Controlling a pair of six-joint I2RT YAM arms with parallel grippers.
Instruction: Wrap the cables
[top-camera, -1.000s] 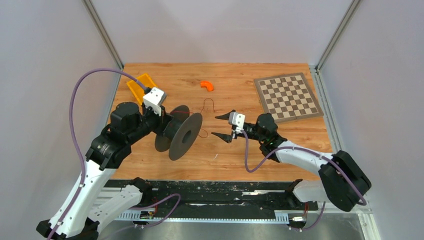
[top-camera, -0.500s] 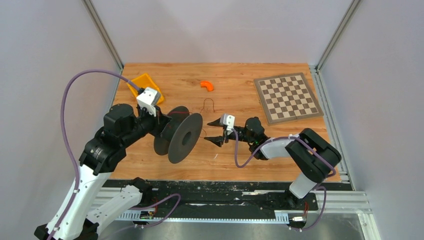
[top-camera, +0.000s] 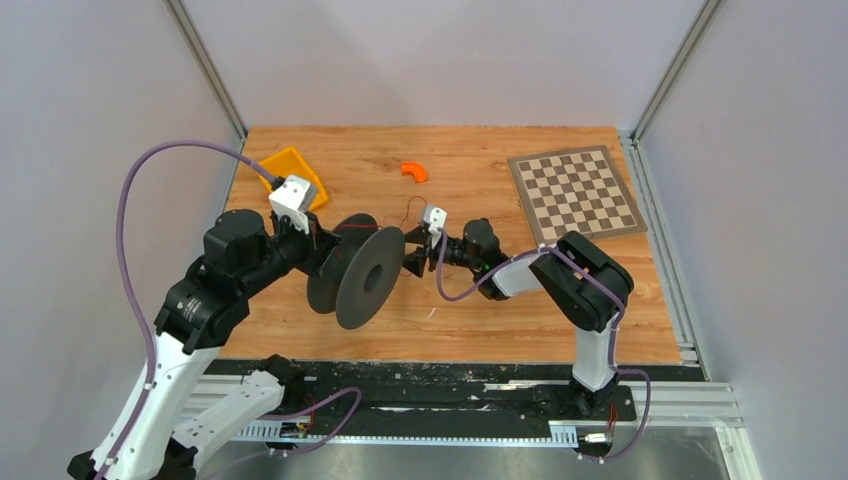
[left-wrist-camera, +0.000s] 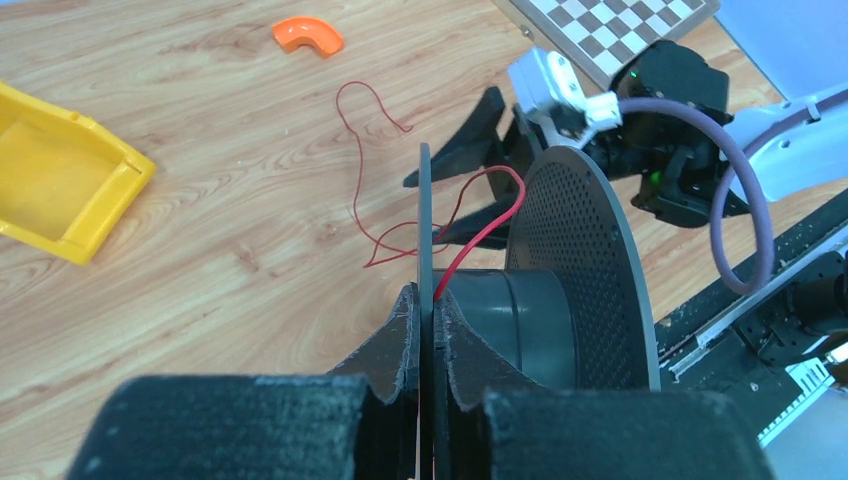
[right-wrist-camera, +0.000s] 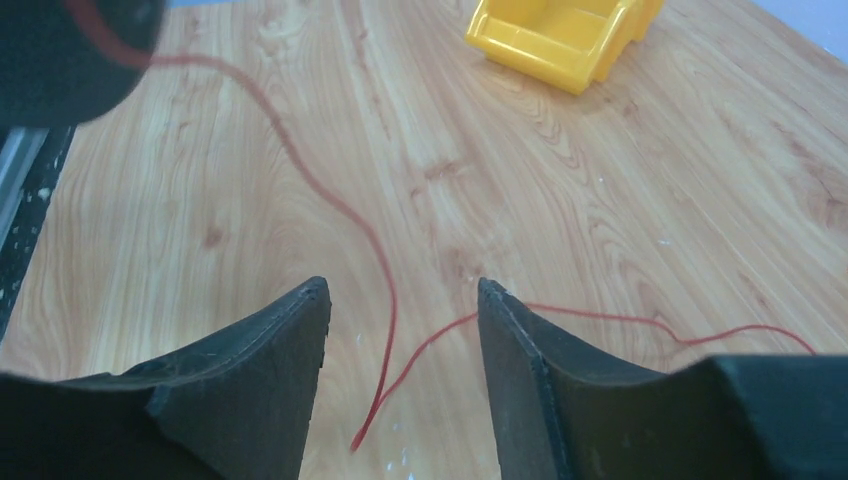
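Observation:
The cable is a thin red wire (left-wrist-camera: 362, 190) lying in loose loops on the wooden table. One strand rises onto the hub of a dark grey spool (top-camera: 360, 270). My left gripper (left-wrist-camera: 427, 295) is shut on the edge of the spool's near flange and holds the spool off the table, tilted on its side. My right gripper (top-camera: 412, 250) is open just right of the spool's perforated flange (left-wrist-camera: 590, 270). In the right wrist view, two strands of the wire (right-wrist-camera: 385, 270) run on the table between that gripper's (right-wrist-camera: 403, 290) spread fingers, untouched.
A yellow bin (top-camera: 292, 170) stands at the back left. An orange curved piece (top-camera: 414, 171) lies at the back centre. A checkerboard (top-camera: 574, 193) lies at the back right. The black rail (top-camera: 430, 385) runs along the table's near edge.
My right arm has reached left until its gripper is up against the spool, and its fingers have narrowed a little. The left arm has shifted slightly with the spool.

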